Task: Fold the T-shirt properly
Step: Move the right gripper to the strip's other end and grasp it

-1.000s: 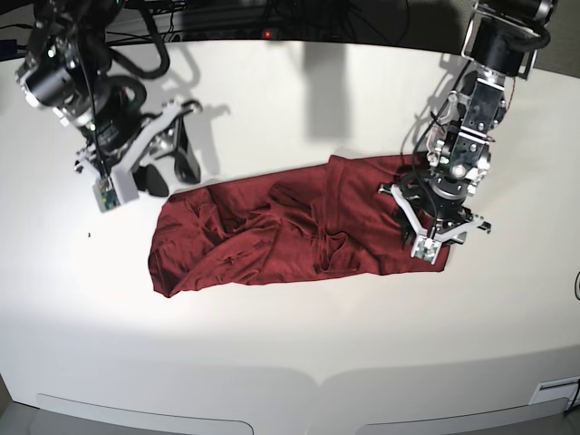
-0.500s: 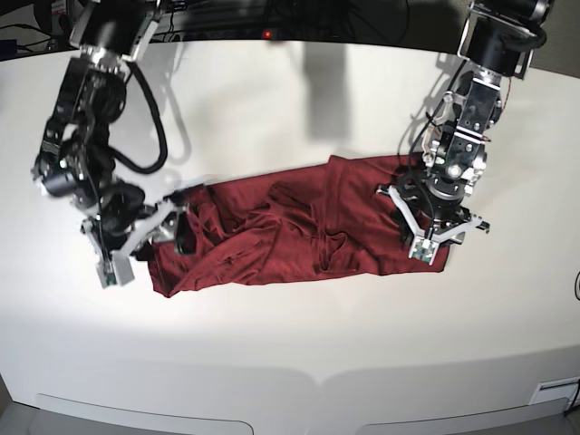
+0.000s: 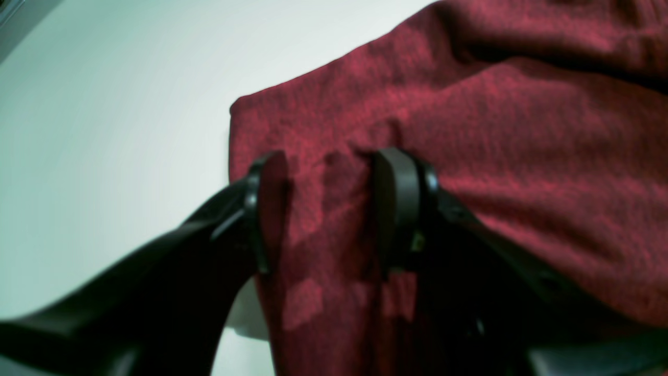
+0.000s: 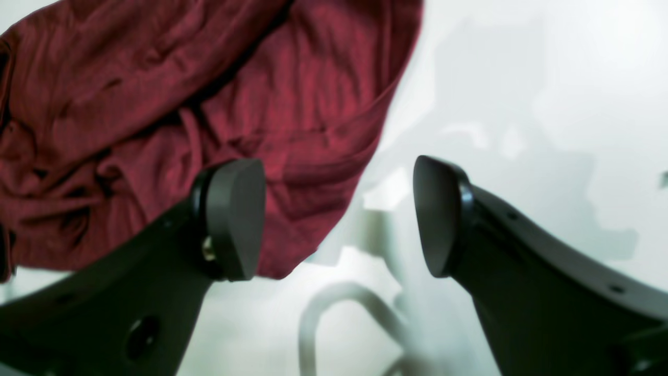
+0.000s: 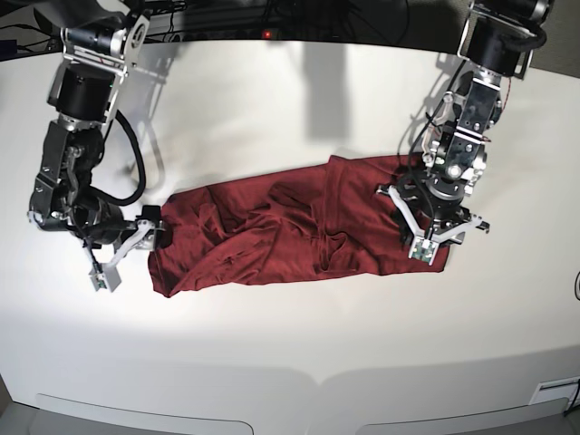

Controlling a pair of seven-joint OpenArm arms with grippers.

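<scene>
The maroon T-shirt (image 5: 290, 231) lies bunched in a long, wrinkled band across the middle of the white table (image 5: 290, 362), its two ends pointing toward the two arms, which is presumably why each arm has gone to its own end.

The left gripper (image 3: 329, 209) sits low over the shirt's end nearest it. From its wrist view, the two black pads (image 3: 396, 209) stand partly apart and press down into the cloth, with a ridge of fabric rising between them near the hem corner. The jaws straddle that ridge but have not closed on it; I would call them parted and planted rather than pinching. It looks like the arm is pinning or about to gather that edge so the end stays put.

The right gripper (image 4: 339, 214) is at the opposite end, spread wide. One pad hangs over the shirt's rounded edge and the other over bare table, so the cloth's border falls in the gap between them. Nothing is held. That placement suits a scoop at the edge: one finger above the fabric, one outside it.

My guess is that both ends get gripped so the band can be stretched flat before any fold.
</scene>
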